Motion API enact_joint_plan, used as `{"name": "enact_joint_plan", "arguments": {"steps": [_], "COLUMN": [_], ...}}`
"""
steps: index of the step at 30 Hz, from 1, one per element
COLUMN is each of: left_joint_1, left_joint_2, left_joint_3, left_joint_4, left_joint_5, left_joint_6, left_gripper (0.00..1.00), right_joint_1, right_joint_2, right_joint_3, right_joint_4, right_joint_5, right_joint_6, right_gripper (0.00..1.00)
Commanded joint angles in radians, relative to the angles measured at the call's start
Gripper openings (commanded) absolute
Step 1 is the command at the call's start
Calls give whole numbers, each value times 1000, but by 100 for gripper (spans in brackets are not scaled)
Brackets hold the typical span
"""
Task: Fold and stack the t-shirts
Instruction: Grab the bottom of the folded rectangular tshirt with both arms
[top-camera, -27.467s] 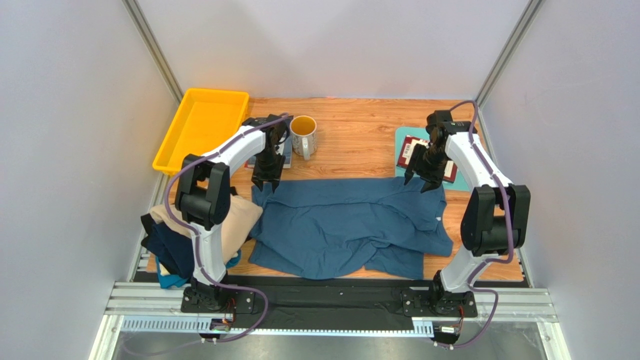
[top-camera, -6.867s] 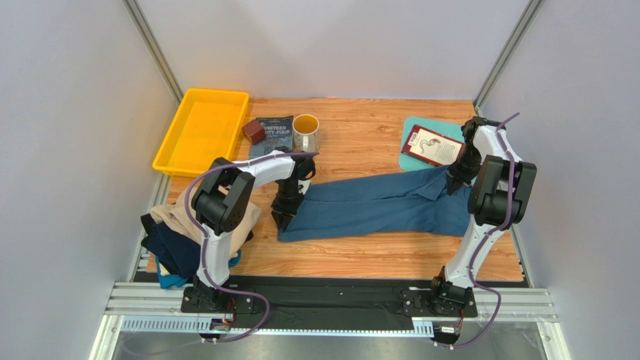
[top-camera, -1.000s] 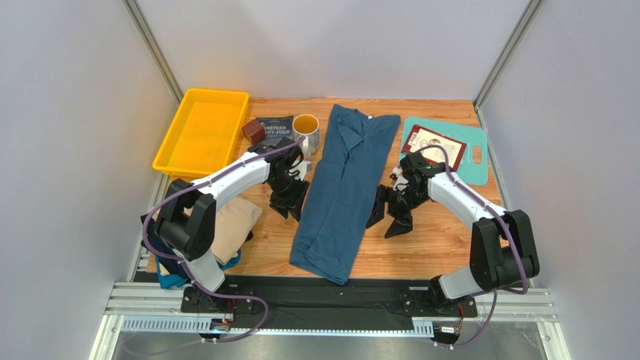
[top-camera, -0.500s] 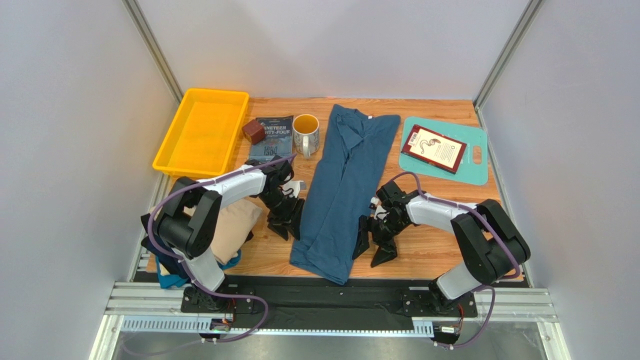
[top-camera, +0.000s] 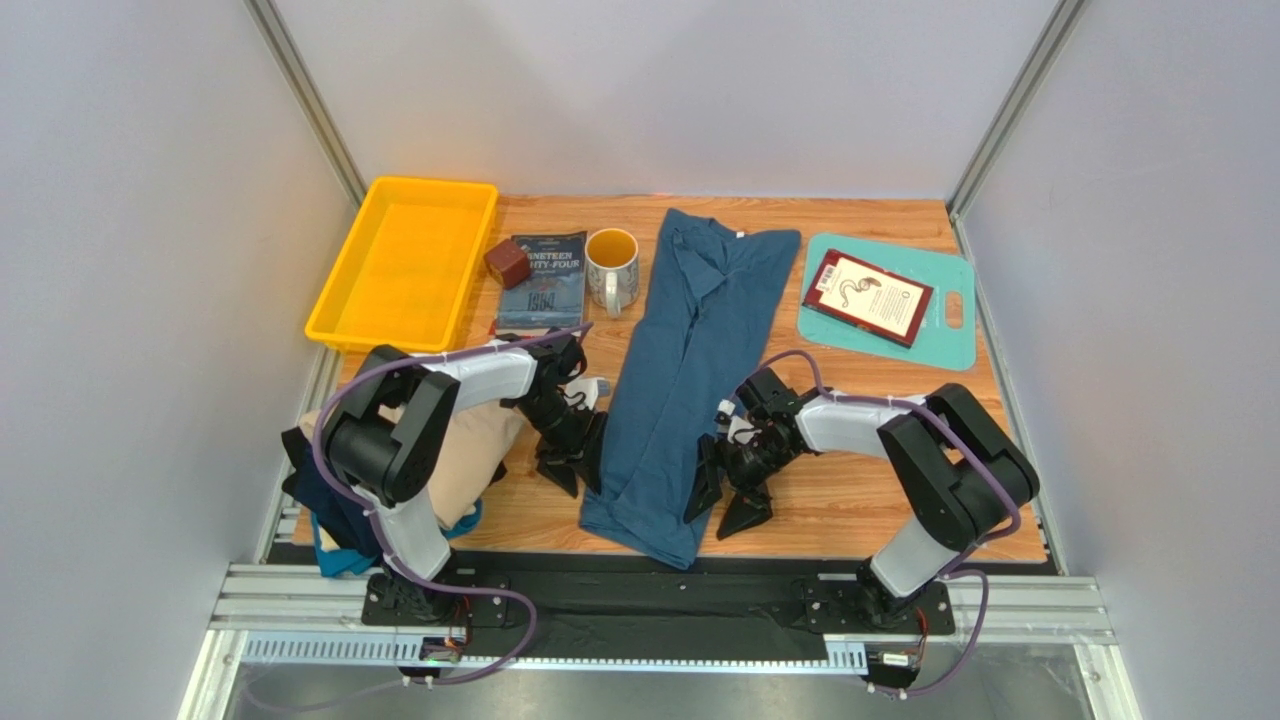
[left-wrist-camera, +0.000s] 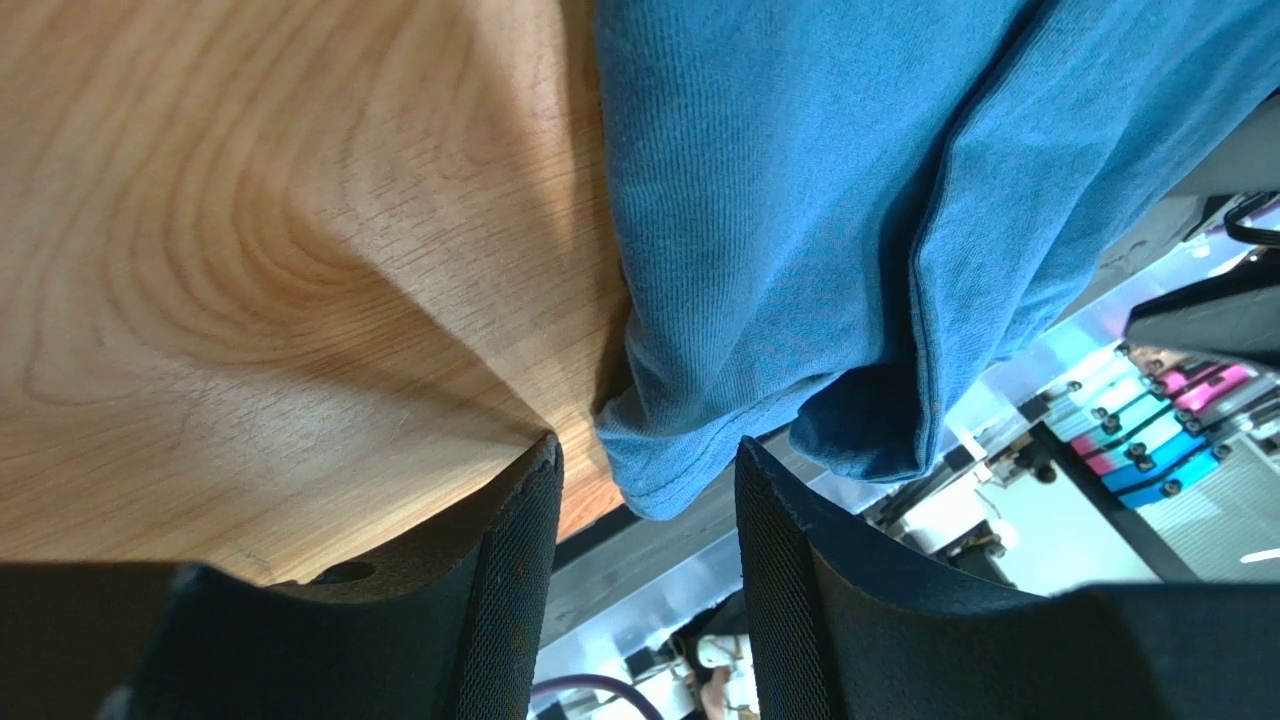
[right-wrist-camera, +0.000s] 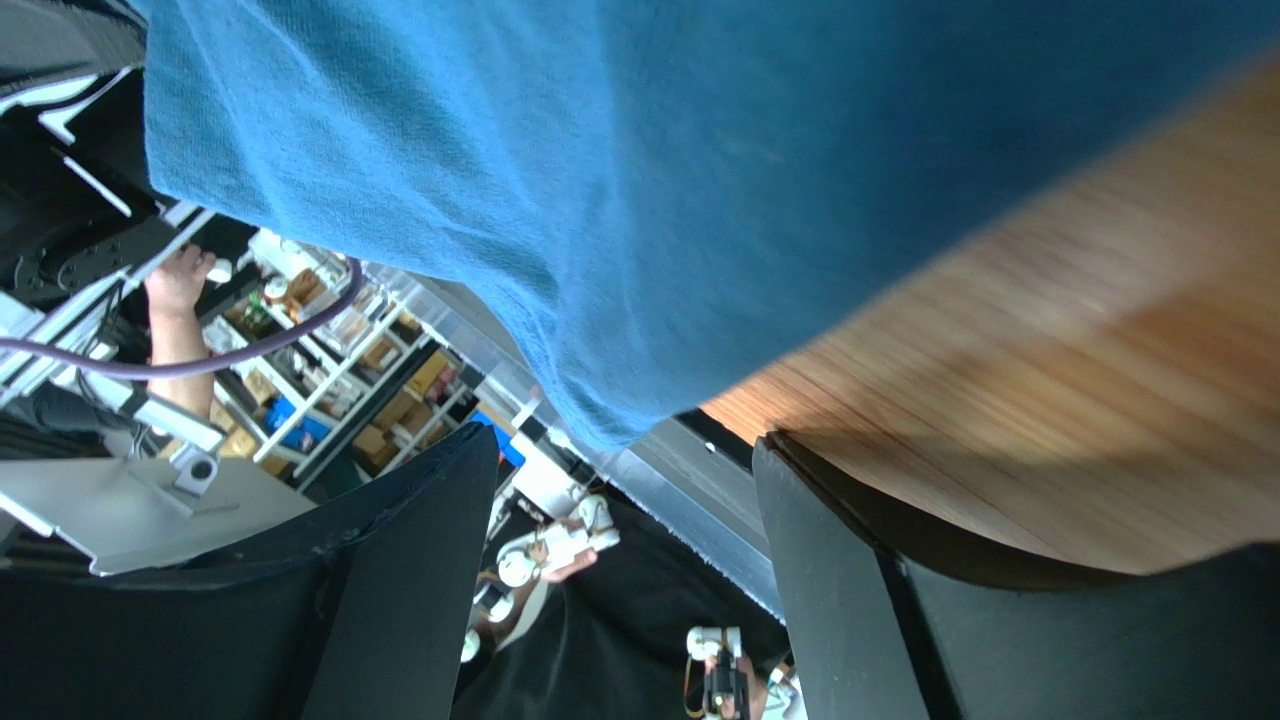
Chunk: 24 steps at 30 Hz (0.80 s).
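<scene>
The large teal-blue t-shirt (top-camera: 684, 368) lies folded into a long strip running from the table's back to its front edge. My left gripper (top-camera: 576, 468) is open, low at the strip's left edge near its front end; in the left wrist view the shirt's hem corner (left-wrist-camera: 706, 450) lies between the open gripper (left-wrist-camera: 646, 518). My right gripper (top-camera: 724, 507) is open at the strip's right edge; the shirt (right-wrist-camera: 601, 195) fills the right wrist view above the gripper (right-wrist-camera: 624, 480). The beige shirt (top-camera: 469, 447), the dark navy shirt (top-camera: 334, 503) and a bit of the light blue shirt (top-camera: 343, 564) are heaped at the front left.
A yellow tray (top-camera: 403, 255) stands at the back left. A brown cube (top-camera: 508, 264), a dark book (top-camera: 544, 279) and a mug (top-camera: 610, 267) stand beside the shirt's far end. A teal cutting board (top-camera: 944, 323) with a red book (top-camera: 867, 297) is at the back right.
Both grippers have moved toward the near edge along the strip's two sides and lowered. The shirt, spread wide earlier, was folded lengthwise and turned; it has not moved in the last second.
</scene>
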Motion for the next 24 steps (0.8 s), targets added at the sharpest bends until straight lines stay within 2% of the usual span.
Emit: {"name": "enact_joint_plan", "arguments": {"steps": [1,8,16,19,20,24], "left_joint_1": [5,5,-4,-7,-7,-7], "left_joint_2": [31,71,-3,-20,-26,-54], "left_joint_3": [1,-54,-155,-165,-160,-136], "left_joint_4": [52,132,151,140,132,102], "left_joint_5": [-30,36,79,67,55,29], "left_joint_6": [-5,-29,-42,-39,-39,-37], "left_gripper": [53,52,50,45,43,26], "right_joint_1": [35,127,155,155,155,155], "right_joint_2": [51,128,174,177,174,143], "right_joint_3": [-27,-1,29,29,30,41], "right_joint_4": [109,146,145,143,134,91], "right_joint_5": [111,111,117,123,134,156], "right_joint_6": [-32,-9,-9,-7,-6,-13], "right_gripper": [72,72,70,64,55,35]}}
